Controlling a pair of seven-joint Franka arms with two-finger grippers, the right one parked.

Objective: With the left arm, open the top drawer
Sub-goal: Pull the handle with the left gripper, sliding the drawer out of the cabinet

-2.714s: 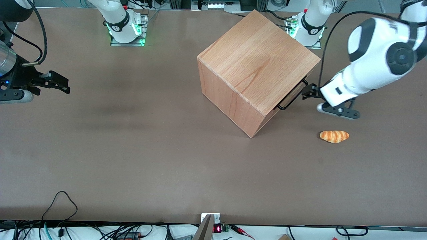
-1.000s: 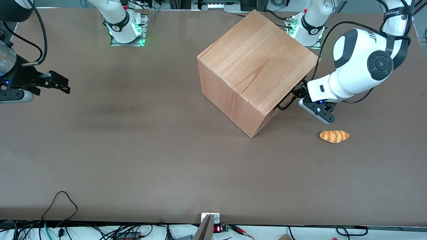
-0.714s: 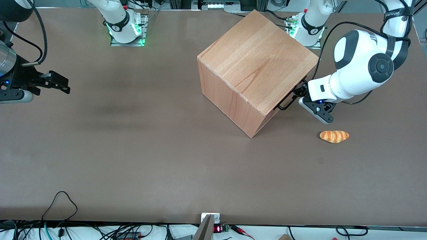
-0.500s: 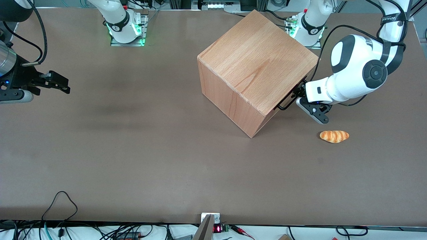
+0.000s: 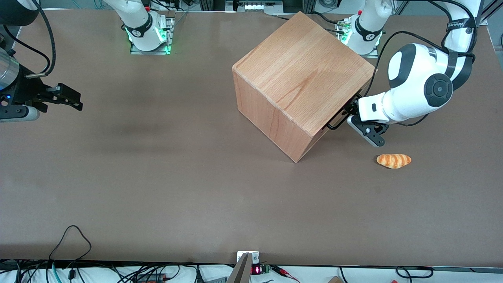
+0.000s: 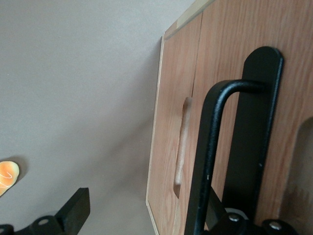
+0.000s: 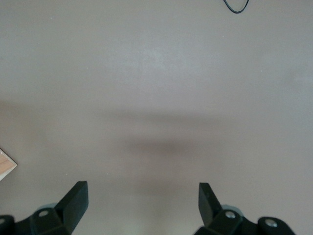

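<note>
Nearest the front camera lies a small orange bread roll (image 5: 393, 160) on the brown worktop (image 5: 157, 188), toward the working arm's end and well apart from everything else. A little farther from the camera, the left arm (image 5: 416, 92) reaches down to the front of the wooden cube cabinet (image 5: 300, 78), which stands turned at an angle on the worktop. Its black hand (image 5: 351, 111) sits right at the thin black wire handle (image 5: 338, 116) of the top drawer (image 6: 234, 88), just under the cabinet's top edge. In the left wrist view the handle (image 6: 208, 161) fills the picture close up, one black finger (image 6: 254, 132) standing upright between the wire and the drawer front, the other finger (image 6: 73, 213) well apart from it out over the bare worktop, so the hand is spread wide with the wire between its fingers and nothing clamped. The top drawer looks flush with the cabinet front, not pulled out. Beside it in that view runs a second wooden front (image 6: 168, 122) with a carved grip slot (image 6: 180, 142), and the bread roll (image 6: 7, 175) shows at the picture's edge.
</note>
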